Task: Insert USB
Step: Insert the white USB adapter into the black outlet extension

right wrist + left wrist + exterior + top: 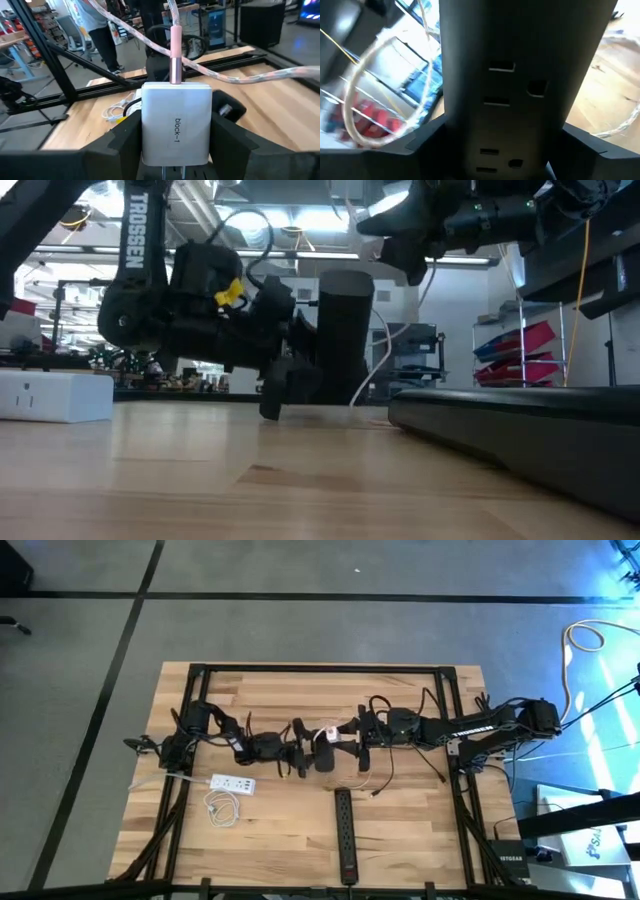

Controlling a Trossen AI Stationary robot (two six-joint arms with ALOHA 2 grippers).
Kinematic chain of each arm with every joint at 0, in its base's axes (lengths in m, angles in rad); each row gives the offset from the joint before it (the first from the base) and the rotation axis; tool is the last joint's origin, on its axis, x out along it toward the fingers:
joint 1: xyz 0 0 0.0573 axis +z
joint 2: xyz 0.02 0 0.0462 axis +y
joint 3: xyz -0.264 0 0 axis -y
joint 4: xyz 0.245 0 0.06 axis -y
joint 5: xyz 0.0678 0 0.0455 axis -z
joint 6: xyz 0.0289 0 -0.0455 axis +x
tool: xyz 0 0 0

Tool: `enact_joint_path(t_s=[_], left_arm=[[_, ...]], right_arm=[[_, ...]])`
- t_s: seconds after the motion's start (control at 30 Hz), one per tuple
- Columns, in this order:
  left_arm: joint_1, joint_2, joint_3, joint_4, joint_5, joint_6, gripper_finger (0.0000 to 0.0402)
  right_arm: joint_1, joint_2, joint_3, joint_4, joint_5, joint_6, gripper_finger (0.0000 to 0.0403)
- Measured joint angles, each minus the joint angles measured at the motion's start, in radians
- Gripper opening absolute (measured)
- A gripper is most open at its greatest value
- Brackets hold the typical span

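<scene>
My left tool (pixel 303 753) clamps the upright black box (pixel 343 330) at the surface (pixel 280 830) centre, its ports partly shadowed, while my right tool (pixel 172 150) grips the white charger (pixel 176 124), pink cable (pixel 175 50) plugged in.

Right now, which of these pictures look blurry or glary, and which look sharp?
Left wrist view: the black device fills the frame, dim and soft, and the room behind it is smeared. Low view: ceiling lights glare, leaving the arms as dark silhouettes. Right wrist view: sharp, the white charger block evenly lit. High view: clear, with blue glare at the upper right.
</scene>
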Motion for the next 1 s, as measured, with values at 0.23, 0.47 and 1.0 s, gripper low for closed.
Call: enact_joint_path(t_s=[0.23, 0.47, 1.0], left_arm=[[-0.078, -0.001, 0.002, 0.037, -0.139, 0.212, 0.0256], [-0.057, -0.004, 0.004, 0.001, -0.141, 0.238, 0.0259], [-0.066, -0.01, 0.003, 0.007, -0.302, 0.633, 0.0261]], right_arm=[[0.032, 0.0, 0.0, 0.015, -0.037, 0.021, 0.0172], [0.075, 0.004, 0.0, -0.041, -0.048, 0.018, 0.0172], [0.08, 0.009, 0.0, -0.064, 0.0, -0.01, 0.0172]])
